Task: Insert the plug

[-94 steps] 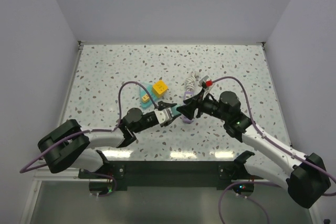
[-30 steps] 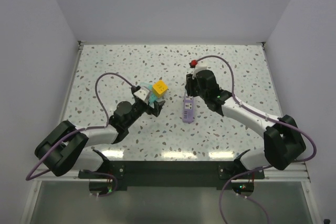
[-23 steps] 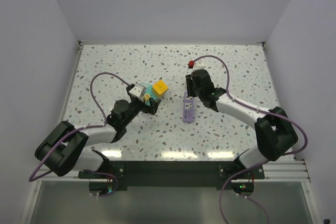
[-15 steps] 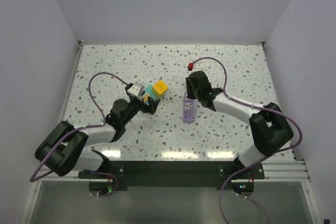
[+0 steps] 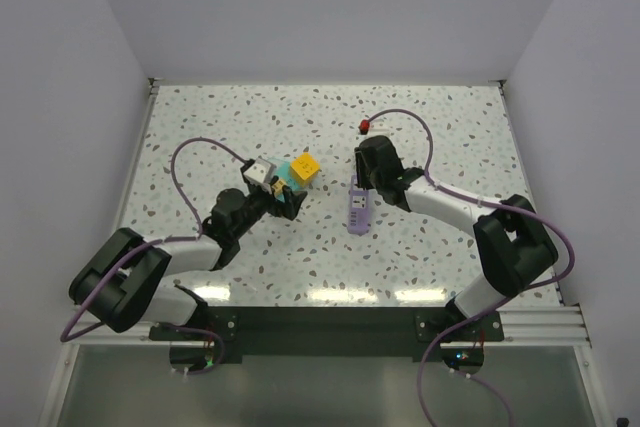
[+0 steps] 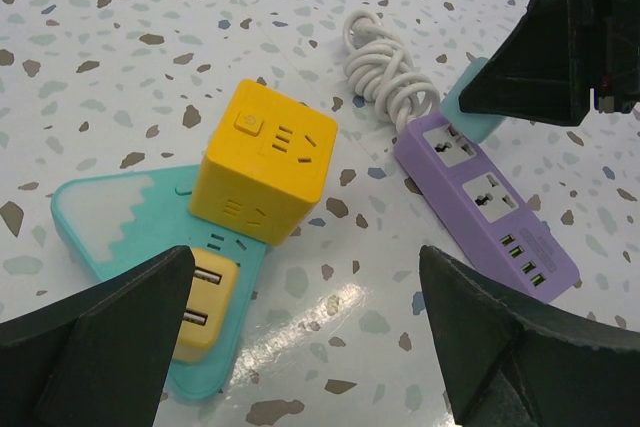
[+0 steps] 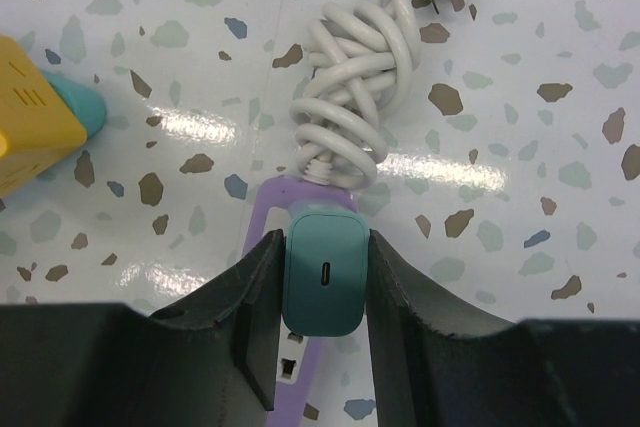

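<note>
Left arm (image 5: pixel 185 250) extends forward and inward, left gripper (image 6: pixel 305 272) with jaws spread wide. Right arm (image 5: pixel 452 209) folds leftward, right gripper (image 7: pixel 322 272) clamped on a teal plug (image 7: pixel 322 297).

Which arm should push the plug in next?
Right. The right end effector grips the teal plug at the purple power strip; the left end effector is open, near the yellow cube.

From high behind I look down on the whole surface (image 5: pixel 200 127); both wrist views sit close, left slanted, right straight down, sharing the power strip (image 6: pixel 485 202).
</note>
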Robot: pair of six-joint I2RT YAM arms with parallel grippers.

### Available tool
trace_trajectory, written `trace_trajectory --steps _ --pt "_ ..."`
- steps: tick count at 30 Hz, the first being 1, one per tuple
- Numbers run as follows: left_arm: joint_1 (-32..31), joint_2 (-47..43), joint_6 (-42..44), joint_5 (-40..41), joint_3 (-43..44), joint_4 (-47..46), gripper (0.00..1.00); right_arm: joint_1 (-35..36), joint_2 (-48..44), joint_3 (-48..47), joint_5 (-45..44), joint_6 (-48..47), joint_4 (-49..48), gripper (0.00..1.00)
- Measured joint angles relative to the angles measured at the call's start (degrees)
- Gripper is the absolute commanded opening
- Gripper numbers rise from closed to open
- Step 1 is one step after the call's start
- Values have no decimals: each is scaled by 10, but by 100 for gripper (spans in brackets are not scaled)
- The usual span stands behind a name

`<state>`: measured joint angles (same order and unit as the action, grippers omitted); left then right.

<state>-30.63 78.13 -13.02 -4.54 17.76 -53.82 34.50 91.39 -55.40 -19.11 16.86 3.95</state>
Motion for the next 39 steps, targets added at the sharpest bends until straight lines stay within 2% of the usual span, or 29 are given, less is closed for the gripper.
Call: trace_trajectory --steps 39 --pt "2 10 -13 -13 0 1 100 23 -7 6 -55 17 22 0"
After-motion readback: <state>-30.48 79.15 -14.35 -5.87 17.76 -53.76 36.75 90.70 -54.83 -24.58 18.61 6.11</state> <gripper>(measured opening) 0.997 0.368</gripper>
